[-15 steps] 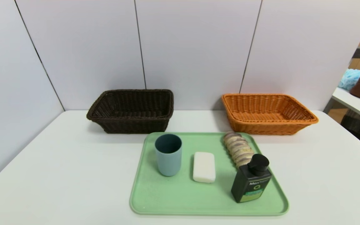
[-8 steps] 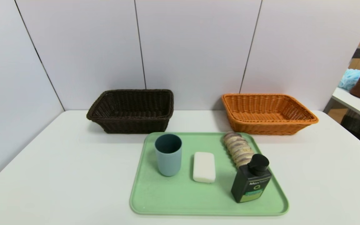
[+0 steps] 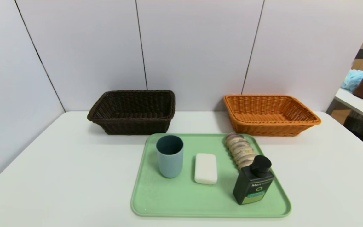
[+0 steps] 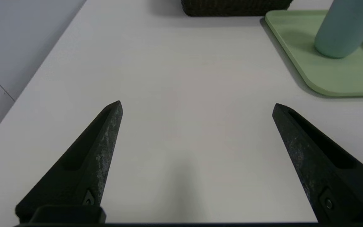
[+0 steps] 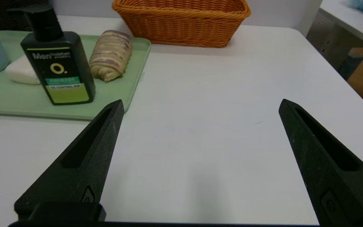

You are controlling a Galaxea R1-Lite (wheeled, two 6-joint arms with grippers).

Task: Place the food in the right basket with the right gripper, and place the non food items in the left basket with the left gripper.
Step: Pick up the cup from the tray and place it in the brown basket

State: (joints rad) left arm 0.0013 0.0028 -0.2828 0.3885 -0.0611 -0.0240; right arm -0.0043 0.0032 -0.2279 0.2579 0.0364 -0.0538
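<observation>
In the head view, a blue-grey plastic cup [image 3: 170,160], white rounded soap bar [image 3: 205,169], black green-labelled pump bottle [image 3: 253,181] and tan, purple-streaked ridged roll [image 3: 240,150] share a green rectangular tray [image 3: 181,201] before the dark-brown and orange wicker baskets. My left hand [image 4: 197,108], in its wrist view, spreads wide and unladen above the white worktop [image 4: 181,78]. The right wrist view finds my right hand [image 5: 203,101] likewise released, the roll beyond it.

Each black end effector [image 4: 197,108] has tapered, pointed fingers [image 4: 106,151] with recessed slots and screws.
</observation>
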